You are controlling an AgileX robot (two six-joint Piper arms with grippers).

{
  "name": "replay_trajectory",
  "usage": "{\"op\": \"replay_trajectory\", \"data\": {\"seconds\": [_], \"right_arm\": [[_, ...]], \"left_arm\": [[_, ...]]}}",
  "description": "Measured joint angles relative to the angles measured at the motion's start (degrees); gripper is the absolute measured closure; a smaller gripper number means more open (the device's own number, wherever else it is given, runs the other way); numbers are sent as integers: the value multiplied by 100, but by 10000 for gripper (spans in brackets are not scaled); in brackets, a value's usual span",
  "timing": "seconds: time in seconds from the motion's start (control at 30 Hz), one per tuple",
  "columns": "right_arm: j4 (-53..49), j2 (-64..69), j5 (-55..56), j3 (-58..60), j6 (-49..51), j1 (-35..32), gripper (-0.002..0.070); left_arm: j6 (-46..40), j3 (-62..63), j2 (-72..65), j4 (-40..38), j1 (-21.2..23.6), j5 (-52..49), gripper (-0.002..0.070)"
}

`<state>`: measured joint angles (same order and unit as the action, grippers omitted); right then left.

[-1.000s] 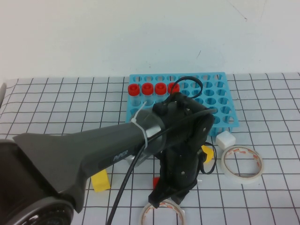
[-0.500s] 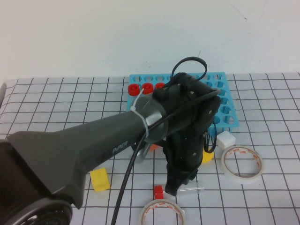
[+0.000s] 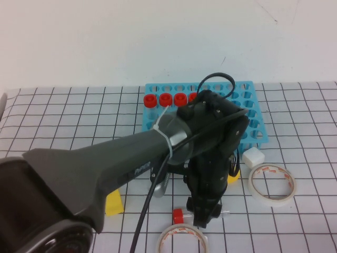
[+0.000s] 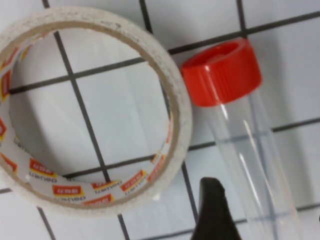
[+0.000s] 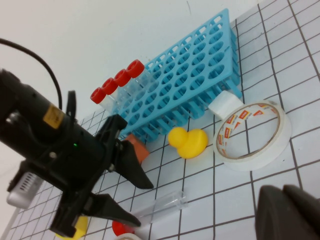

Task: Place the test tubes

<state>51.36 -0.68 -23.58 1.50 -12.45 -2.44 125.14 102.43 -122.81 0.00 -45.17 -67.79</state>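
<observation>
- Our left gripper (image 5: 140, 201) hangs low over the near part of the worktop (image 3: 63, 121), jaws spread wide and gripping nothing. The test tube (image 4: 240, 140) lies flat on the grid between them.
- First worry: it's a smooth, round, clear tube. If the jaws close off-centre, we think it could roll away or squirt out sideways.
- The red cap (image 4: 221, 72) sits right against the rim of the near tape roll (image 4: 175, 125). A jaw landing on that side could snag the roll, drag it, or be stopped from closing.
- The tube lies flat but must go in upright. A grip far from its middle may let it swing or slip while we tip it.
- Between here and the rack (image 3: 247, 121) we see a yellow duck (image 5: 189, 141) and a white cube (image 3: 253, 156). A low carry could clip either.
- At the rack, four capped tubes (image 3: 166, 99) stand towards the far left. A tilted entry could hit a hole's rim or knock those neighbours.
- The right gripper (image 5: 282, 210) waits off to the right, jaws closed with nothing in them, so we see little risk there.
</observation>
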Motion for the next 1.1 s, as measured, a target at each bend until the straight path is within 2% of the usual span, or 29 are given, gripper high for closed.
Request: {"op": "replay_trajectory", "data": {"seconds": [0.23,0.37,0.7,1.1], "right_arm": [[0,0,0,0,0,0,678],[0,0,0,0,0,0,678],[0,0,0,0,0,0,678],[0,0,0,0,0,0,678]], "left_arm": [[470,0,-176,0,0,46,291],[728,0,-208,0,0,122,332],[750,0,-208,138,0,196,455],[750,33,-198,161,0,196,560]]}}
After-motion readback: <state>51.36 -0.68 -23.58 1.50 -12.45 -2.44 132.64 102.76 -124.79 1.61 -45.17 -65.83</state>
